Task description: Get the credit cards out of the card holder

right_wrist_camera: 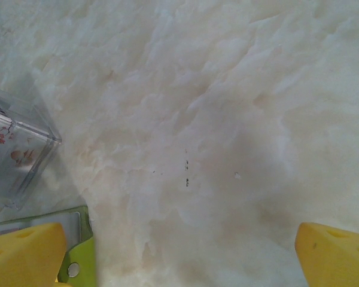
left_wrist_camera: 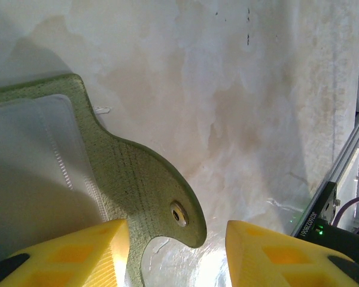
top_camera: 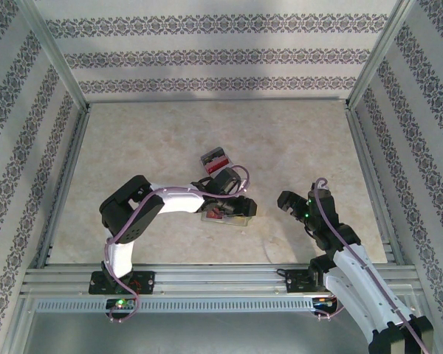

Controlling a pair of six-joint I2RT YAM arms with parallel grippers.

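Now, your left gripper [left_wrist_camera: 177, 242] open above the card holder [left_wrist_camera: 131, 173], your right gripper [right_wrist_camera: 179, 254] spread wide to its right

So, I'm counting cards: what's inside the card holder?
Inside the holder: a pale translucent sleeve. Cards in it cannot be made out; the left claw covers its lower edge.

A pale, marbled table [top_camera: 170, 140] sits inside walls [top_camera: 221, 55] papered in bands of dark floral pattern, with metal posts at the corners. A grey, red and white stack [top_camera: 214, 158] lies near the table's middle. A clear box [right_wrist_camera: 18, 155] rests on the table, with reddish blossoms showing through it. A slotted rail [top_camera: 221, 276] runs along the near edge.
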